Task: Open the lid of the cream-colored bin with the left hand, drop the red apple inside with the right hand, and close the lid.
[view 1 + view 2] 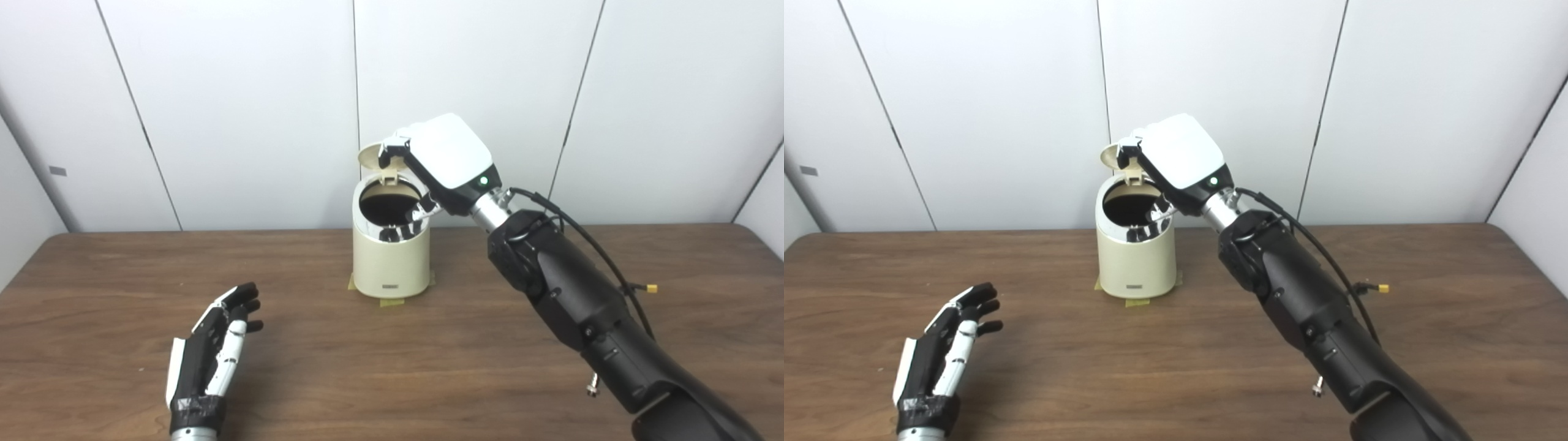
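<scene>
The cream-colored bin [392, 263] stands at the middle back of the table, and its round lid [371, 157] is tipped up behind the dark opening. My right hand [447, 153] hovers over the opening's right side with its white back toward me. Its fingers are curled, with one fingertip by the raised lid and the thumb over the rim. I see nothing held in it. No red apple is in view in either eye view. My left hand [214, 349] hovers partly open over the table at the front left, well apart from the bin.
Yellow tape [392, 302] sticks out under the bin's base. The wooden table [429, 367] runs to white wall panels close behind the bin. A black cable with a yellow plug [652, 288] hangs off my right forearm.
</scene>
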Tool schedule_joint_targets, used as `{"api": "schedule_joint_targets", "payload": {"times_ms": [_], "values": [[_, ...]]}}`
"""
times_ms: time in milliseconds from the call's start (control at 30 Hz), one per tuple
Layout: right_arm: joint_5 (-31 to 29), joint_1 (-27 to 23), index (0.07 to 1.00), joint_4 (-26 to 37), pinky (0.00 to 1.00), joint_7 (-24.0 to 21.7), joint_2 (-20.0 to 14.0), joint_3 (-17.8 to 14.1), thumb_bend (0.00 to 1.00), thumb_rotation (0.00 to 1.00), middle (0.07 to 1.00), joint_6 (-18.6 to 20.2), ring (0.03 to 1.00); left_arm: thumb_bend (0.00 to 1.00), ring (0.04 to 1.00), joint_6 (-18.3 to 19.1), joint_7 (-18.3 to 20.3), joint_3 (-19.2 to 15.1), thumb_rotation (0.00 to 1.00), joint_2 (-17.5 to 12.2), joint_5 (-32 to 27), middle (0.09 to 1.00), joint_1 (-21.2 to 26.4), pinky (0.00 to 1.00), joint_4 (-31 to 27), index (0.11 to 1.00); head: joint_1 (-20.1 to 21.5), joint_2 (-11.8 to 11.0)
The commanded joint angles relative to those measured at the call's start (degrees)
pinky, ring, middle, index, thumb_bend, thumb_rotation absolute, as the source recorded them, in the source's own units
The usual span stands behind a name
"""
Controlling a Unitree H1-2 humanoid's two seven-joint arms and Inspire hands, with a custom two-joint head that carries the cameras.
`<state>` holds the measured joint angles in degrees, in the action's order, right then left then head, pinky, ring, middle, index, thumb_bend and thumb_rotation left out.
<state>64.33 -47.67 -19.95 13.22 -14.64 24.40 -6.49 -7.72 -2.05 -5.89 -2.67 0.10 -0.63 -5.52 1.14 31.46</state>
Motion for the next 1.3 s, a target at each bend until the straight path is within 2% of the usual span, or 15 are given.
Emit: {"api": "schedule_joint_targets", "payload": {"times_ms": [0, 100, 200, 233, 300, 367, 467, 667, 833, 900, 933, 1000, 1033, 1133, 1267], "values": [[-0.4, -2.4, 0.569, 1.9, 0.47, 1.1, -0.6, -0.7, 0.99, 0.10, 0.639, 1.1, 0.580, 0.35, 0.799, -0.7, -0.1, 0.2, 0.64, -0.3, 0.3, 0.809, 1.3, 0.69, -1.3, 0.764, 0.0, 0.0], [-0.9, -2.4, 0.566, 1.7, 0.46, 1.6, -0.7, -0.9, 0.98, 0.10, 0.634, 0.5, 0.573, 0.34, 0.804, -0.6, -0.1, 0.2, 0.64, -0.2, 0.3, 0.813, 1.2, 0.70, -1.3, 0.763, 0.0, 0.0], [-1.2, -1.6, 0.508, 1.2, 0.41, 9.8, -0.6, -1.9, 0.87, 0.16, 0.563, -1.7, 0.513, 0.34, 0.801, -0.2, -0.1, 0.1, 0.63, -0.1, 0.0, 0.813, 1.1, 0.70, -1.5, 0.763, 0.1, -0.2], [-1.6, -1.1, 0.495, 1.4, 0.38, 12.9, -0.4, -2.6, 0.70, 0.16, 0.534, -2.4, 0.479, 0.34, 0.800, 0.0, -0.2, 0.2, 0.63, -0.2, 0.2, 0.813, 1.1, 0.70, -1.6, 0.763, 0.1, -0.2], [-3.5, 0.3, 0.477, 2.6, 0.30, 17.0, 0.3, -4.4, 0.56, 0.15, 0.452, -3.1, 0.377, 0.33, 0.800, 0.1, -0.1, 0.3, 0.64, -0.3, 0.5, 0.818, 1.1, 0.70, -1.5, 0.772, -0.1, -0.4], [-5.7, 1.8, 0.442, 3.6, 0.25, 20.0, 0.8, -6.3, 0.53, 0.04, 0.509, -4.4, 0.320, 0.33, 0.800, 0.3, 0.1, 0.4, 0.66, -0.3, 0.2, 0.822, 1.1, 0.71, -1.4, 0.781, -0.5, -0.4], [-9.7, 6.1, 0.434, 7.4, 0.22, 20.5, 0.7, -9.3, 0.52, 0.01, 0.518, -5.0, 0.283, 0.33, 0.802, 0.1, 0.4, 0.6, 0.65, -0.4, 0.0, 0.824, 1.1, 0.72, -1.4, 0.783, -0.7, -0.4], [-24.5, 15.7, 0.482, 14.0, 0.24, 14.2, 0.8, -15.9, 0.52, 0.00, 0.459, -6.2, 0.294, 0.33, 0.800, -0.6, 0.4, 0.6, 0.65, -0.8, 0.3, 0.819, 1.4, 0.71, -0.8, 0.782, -0.4, -0.5], [-36.0, 24.6, 0.492, 21.8, 0.37, 5.1, 1.3, -19.4, 0.51, 0.01, 0.481, -3.4, 0.469, 0.35, 0.803, -0.8, 0.3, 0.4, 0.67, -0.9, 0.0, 0.820, 1.6, 0.70, -0.4, 0.773, -0.2, -0.7], [-42.7, 27.8, 0.494, 22.6, 0.45, 1.1, 0.9, -20.1, 0.49, 0.12, 0.569, -4.8, 0.548, 0.36, 0.804, -1.0, 0.2, 0.3, 0.67, -0.8, -0.2, 0.818, 1.6, 0.71, -0.2, 0.765, -0.2, -0.7], [-47.4, 29.3, 0.596, 22.3, 0.52, -1.1, 0.9, -20.5, 0.38, 0.46, 0.619, -5.8, 0.598, 0.36, 0.804, -1.1, 0.2, 0.3, 0.68, -0.8, -0.4, 0.817, 1.7, 0.71, -0.1, 0.760, -0.1, -0.8], [-54.6, 32.1, 0.672, 23.0, 0.59, -4.6, 1.6, -21.7, 0.31, 0.57, 0.675, -4.3, 0.649, 0.37, 0.804, -1.1, 0.2, 0.3, 0.68, -0.8, -0.5, 0.815, 1.8, 0.71, 0.1, 0.758, -0.2, -0.8], [-57.3, 33.3, 0.696, 23.6, 0.62, -5.8, 2.1, -22.3, 0.29, 0.56, 0.698, -2.9, 0.676, 0.37, 0.806, -1.1, 0.2, 0.3, 0.69, -0.8, -0.5, 0.817, 1.8, 0.71, 0.1, 0.759, -0.2, -0.8], [-62.7, 35.8, 0.729, 23.7, 0.65, -8.1, 3.6, -23.8, 0.25, 0.38, 0.734, -2.1, 0.718, 0.36, 0.808, -1.3, 0.2, 0.3, 0.70, -0.8, -0.6, 0.816, 1.7, 0.71, 0.0, 0.756, 0.2, -0.9], [-63.6, 37.7, 0.705, 22.3, 0.60, -7.6, 5.8, -25.9, 0.28, 0.21, 0.723, -2.2, 0.695, 0.36, 0.802, -1.3, 0.3, 0.2, 0.69, -0.9, -0.7, 0.813, 1.7, 0.71, 0.0, 0.754, 0.1, -0.9]]}}
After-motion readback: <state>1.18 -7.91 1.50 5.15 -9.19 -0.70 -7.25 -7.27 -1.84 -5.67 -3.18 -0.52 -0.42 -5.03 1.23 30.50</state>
